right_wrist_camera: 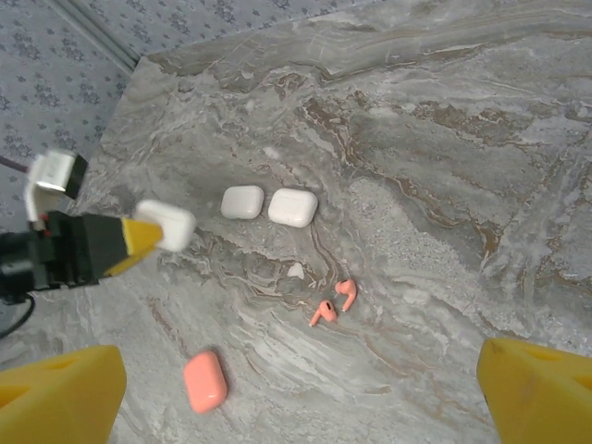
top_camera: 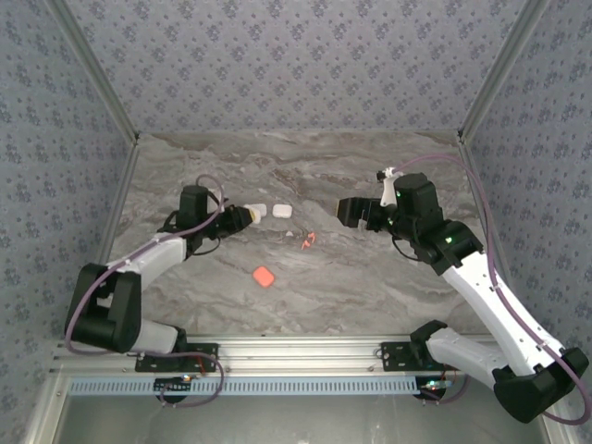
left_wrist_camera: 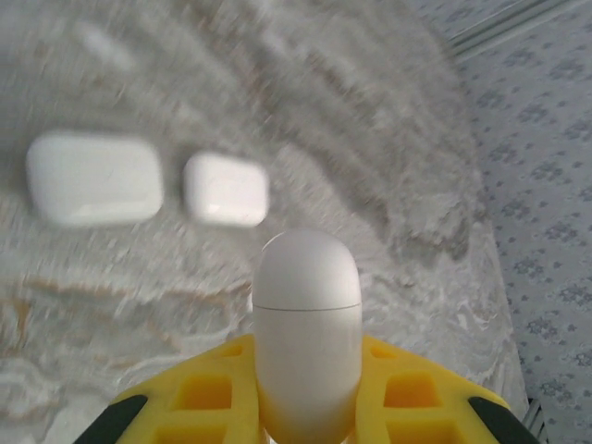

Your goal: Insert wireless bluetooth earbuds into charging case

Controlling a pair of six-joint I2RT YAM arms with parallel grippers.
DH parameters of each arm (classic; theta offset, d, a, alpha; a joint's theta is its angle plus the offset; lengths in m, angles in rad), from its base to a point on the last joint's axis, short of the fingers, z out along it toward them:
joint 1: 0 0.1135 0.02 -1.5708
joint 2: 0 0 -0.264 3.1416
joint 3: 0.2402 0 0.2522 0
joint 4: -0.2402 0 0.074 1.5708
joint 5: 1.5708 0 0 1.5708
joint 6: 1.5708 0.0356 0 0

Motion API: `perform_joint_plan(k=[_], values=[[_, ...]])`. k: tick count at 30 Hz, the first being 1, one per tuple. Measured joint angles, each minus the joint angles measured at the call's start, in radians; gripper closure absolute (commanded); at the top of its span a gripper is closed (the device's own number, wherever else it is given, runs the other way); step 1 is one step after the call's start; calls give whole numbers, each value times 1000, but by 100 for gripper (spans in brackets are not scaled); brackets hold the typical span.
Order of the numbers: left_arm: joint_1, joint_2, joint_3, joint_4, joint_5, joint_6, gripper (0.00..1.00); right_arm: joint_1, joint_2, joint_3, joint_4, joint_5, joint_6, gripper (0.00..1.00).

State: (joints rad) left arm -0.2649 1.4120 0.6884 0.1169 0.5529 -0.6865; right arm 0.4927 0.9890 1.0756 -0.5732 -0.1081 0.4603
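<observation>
My left gripper (left_wrist_camera: 306, 375) is shut on a rounded white charging case (left_wrist_camera: 306, 314) that stands lid-up between its yellow fingers (left_wrist_camera: 407, 388). From above, that gripper (top_camera: 239, 218) hovers at the left of the table's middle. Two coral-red earbuds (right_wrist_camera: 347, 292) (right_wrist_camera: 323, 312) lie loose on the marble, close together and right of it (top_camera: 308, 240). A tiny white piece (right_wrist_camera: 295, 270) lies just left of them; I cannot tell whether it is an earbud. My right gripper (right_wrist_camera: 301, 407) is open high above the table, right of the earbuds, with nothing between its fingers (right_wrist_camera: 60, 398).
Two more shut white cases (right_wrist_camera: 242, 202) (right_wrist_camera: 292, 207) lie side by side just past the left gripper. A shut coral case (top_camera: 264, 277) lies nearer the front. The marble table (top_camera: 388, 305) has patterned walls (top_camera: 296, 55) at the back and sides.
</observation>
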Motion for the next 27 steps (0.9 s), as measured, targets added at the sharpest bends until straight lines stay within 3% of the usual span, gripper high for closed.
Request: perform_joint_plan(k=[14, 27], values=[[-12, 201, -18, 77, -4, -79, 90, -2, 6, -31, 0, -5, 0, 0], [-12, 241, -17, 74, -51, -63, 59, -2, 6, -32, -3, -11, 0, 0]])
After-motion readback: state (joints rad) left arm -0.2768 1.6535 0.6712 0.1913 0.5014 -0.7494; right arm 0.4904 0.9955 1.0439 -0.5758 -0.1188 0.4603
